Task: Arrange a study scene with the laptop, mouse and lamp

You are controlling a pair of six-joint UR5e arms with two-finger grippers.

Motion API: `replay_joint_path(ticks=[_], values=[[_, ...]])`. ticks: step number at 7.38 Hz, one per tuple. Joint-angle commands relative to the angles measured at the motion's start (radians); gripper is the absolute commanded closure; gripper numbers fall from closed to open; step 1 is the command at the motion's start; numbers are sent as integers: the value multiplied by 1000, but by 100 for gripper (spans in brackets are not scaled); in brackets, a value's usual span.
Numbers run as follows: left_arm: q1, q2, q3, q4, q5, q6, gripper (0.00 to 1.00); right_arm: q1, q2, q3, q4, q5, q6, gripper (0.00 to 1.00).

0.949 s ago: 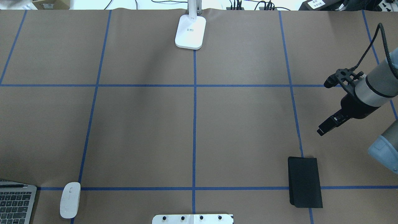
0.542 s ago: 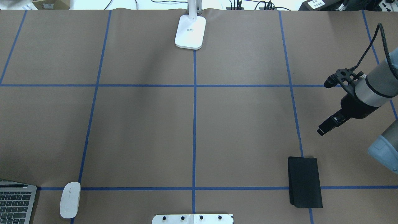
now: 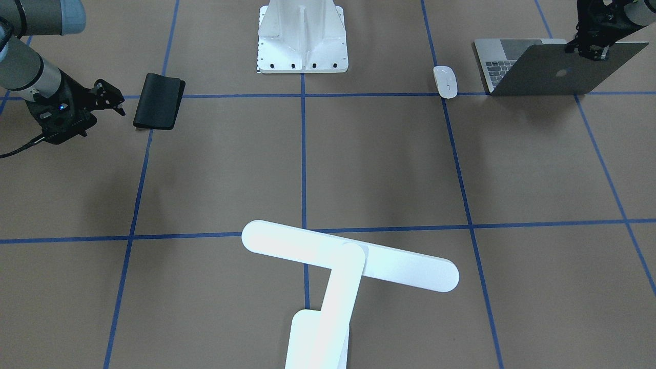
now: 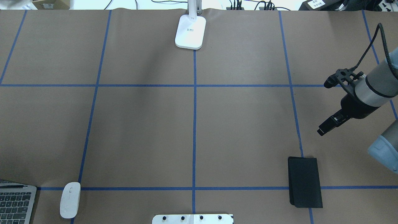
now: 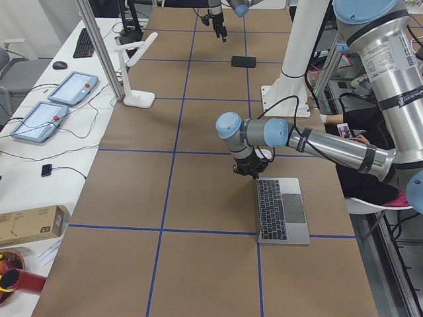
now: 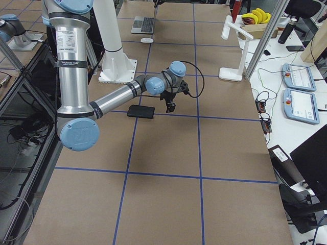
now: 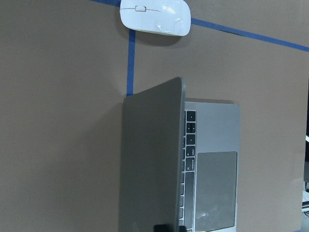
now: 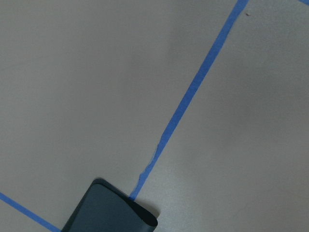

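Note:
The grey laptop [image 3: 543, 72] stands open at the table's near left corner, its lid tilted back; it also shows in the overhead view [image 4: 15, 202] and the left wrist view [image 7: 152, 159]. My left gripper [image 3: 589, 51] is shut on the lid's top edge. The white mouse [image 3: 445, 81] lies on the blue tape beside the laptop, also in the overhead view [image 4: 70, 199]. The white lamp [image 3: 348, 256] stands at the far middle edge; its base [image 4: 190, 31] rests on the table. My right gripper [image 4: 321, 130] is open and empty, hovering beyond the black mouse pad [image 4: 305, 182].
The white ribbed pedestal [image 3: 302, 36] stands at the near middle edge. The mouse pad also shows in the right wrist view [image 8: 111, 208], next to a blue tape line. Blue tape divides the brown table [image 4: 242, 124] into squares.
The laptop's visible corner has shifted very slightly in the overhead view. The right arm, mouse, lamp and mouse pad have not moved.

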Motion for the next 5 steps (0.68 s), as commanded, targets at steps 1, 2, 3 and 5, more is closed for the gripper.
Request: replay_joint_path(ticks=[1,2,3,5], values=[[-15,0,-19,0,0,10,100,0,0,1,1,0,0,0],[-42,1,-25,1,0,42,100,0,0,-1,1,0,-2,0],[-85,3,-25,4,0,71,100,-2,0,1,1,0,0,0],[-131,9,-48,4,0,72,100,-3,2,-1,1,2,0,0]])
